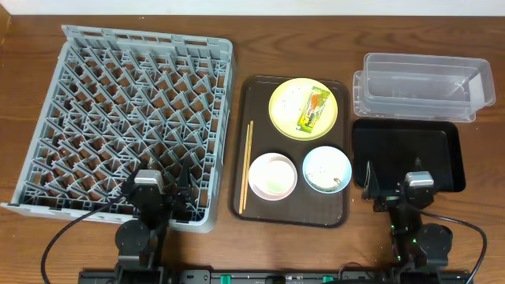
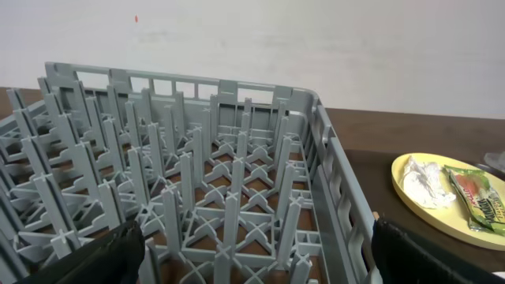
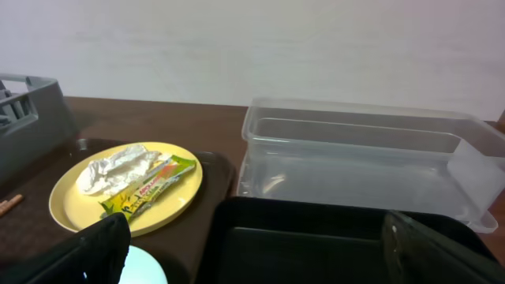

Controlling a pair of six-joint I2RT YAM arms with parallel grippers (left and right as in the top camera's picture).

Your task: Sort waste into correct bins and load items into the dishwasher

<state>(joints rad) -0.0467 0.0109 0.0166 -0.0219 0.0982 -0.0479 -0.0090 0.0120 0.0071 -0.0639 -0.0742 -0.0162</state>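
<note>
Overhead, the left jaws hang over the near rim of the grey dish rack (image 1: pixel 134 118), spread wide with nothing between them. The rack stretches ahead of them and to their left. The right jaws sit at the near edge of the glossy black tray (image 1: pixel 406 150), also parted and holding nothing. The clear plastic tub (image 1: pixel 422 83) lies straight ahead of them, just beyond the tray's far edge.

Between the two pairs of jaws, on the desk (image 1: pixel 260 39), lies the dark brown serving tray (image 1: pixel 252 87). At its far end is the yellow-green plate (image 1: pixel 304 108), with the green-and-orange wrapper (image 1: pixel 313 110) lying on it. Nearer the jaws stand the white bowl (image 1: pixel 272 176) and, to its right, the light blue bowl (image 1: pixel 327 170), which holds pale specks too small to make out. The chopsticks (image 1: pixel 246 166) lie along the serving tray's left side, just right of the left jaws.

The left wrist view shows the rack's pegs (image 2: pixel 197 197) filling the space ahead of the open jaws. Ahead to their right is the plate (image 2: pixel 442 209), with the crumpled tissue (image 2: pixel 422 180) beside the wrapper (image 2: pixel 477 197).

In the right wrist view the black tray (image 3: pixel 316 244) lies between and below the parted jaws, and the tub (image 3: pixel 355 158) is behind it. The plate (image 3: pixel 71 197) is ahead to the left, with the tissue (image 3: pixel 114 170) and the wrapper (image 3: pixel 150 189) touching on it.
</note>
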